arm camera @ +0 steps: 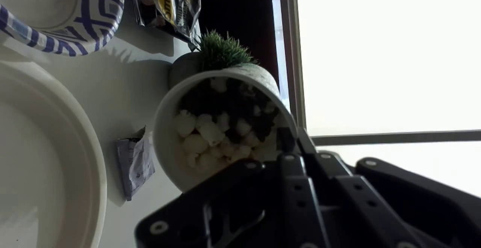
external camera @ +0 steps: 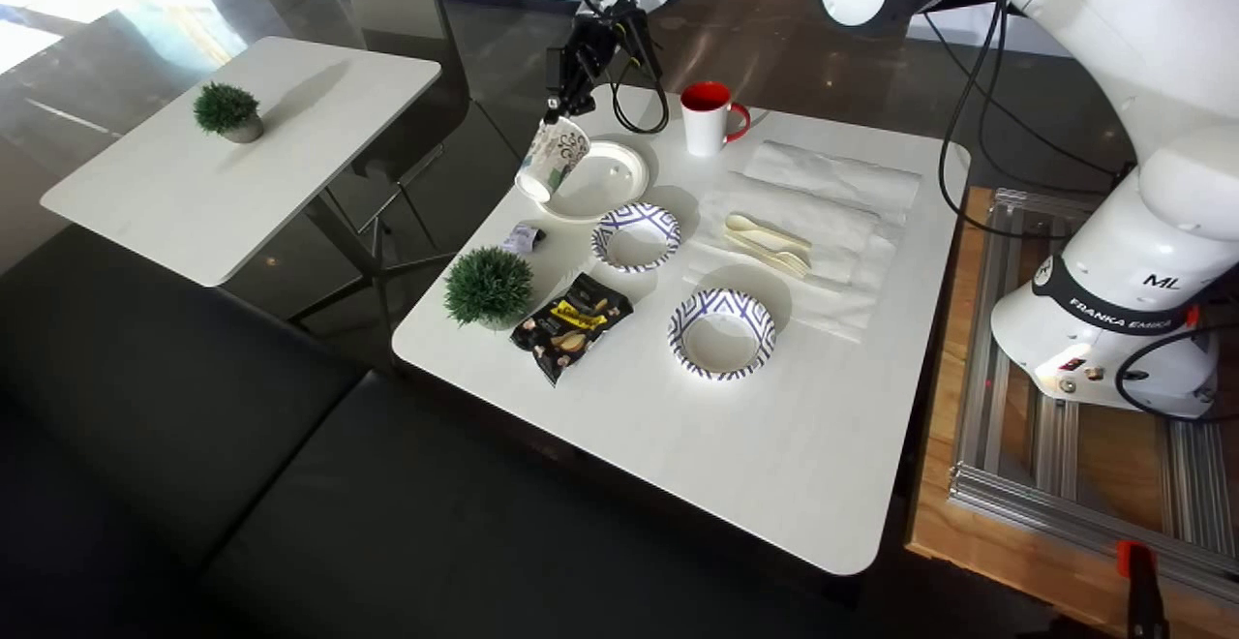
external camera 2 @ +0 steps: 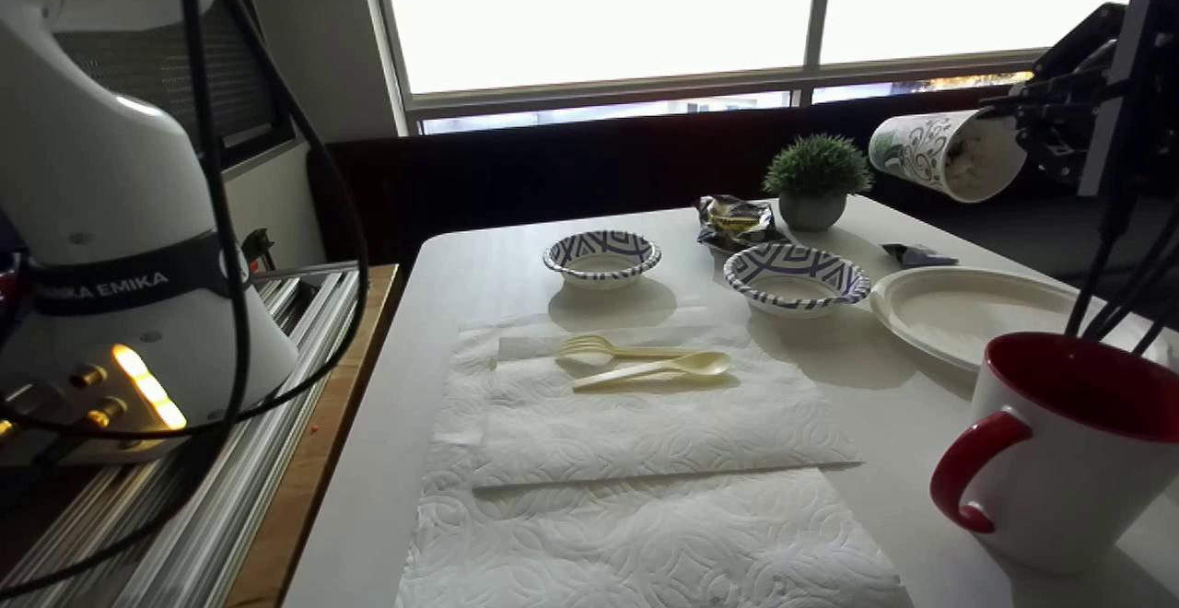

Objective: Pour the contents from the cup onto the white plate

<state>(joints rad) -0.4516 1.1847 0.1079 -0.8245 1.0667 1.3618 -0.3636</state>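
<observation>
The patterned paper cup (external camera: 554, 160) is tipped well over onto its side above the table. It also shows in an exterior view (external camera 2: 921, 149), its mouth angled slightly down. In the wrist view I look into the cup (arm camera: 165, 142); pale puffy pieces (arm camera: 203, 135) lie inside. My gripper (external camera: 554, 116) is shut on the cup's rim, one finger inside and one outside; it also shows in the wrist view (arm camera: 297, 139). The round white plate (external camera: 634, 174) lies below and beside the cup. It shows no pieces in view. The plate rim also shows in the wrist view (arm camera: 96, 173).
A red-and-white mug (external camera: 705, 126) stands near the plate. Two patterned bowls (external camera: 637, 237) (external camera: 721, 334), a black snack bag (external camera: 573, 324), a potted plant (external camera: 489, 286) and a small wrapper (arm camera: 135, 163) are around. A fork and spoon (external camera: 770, 244) lie on paper towels (external camera: 832, 223).
</observation>
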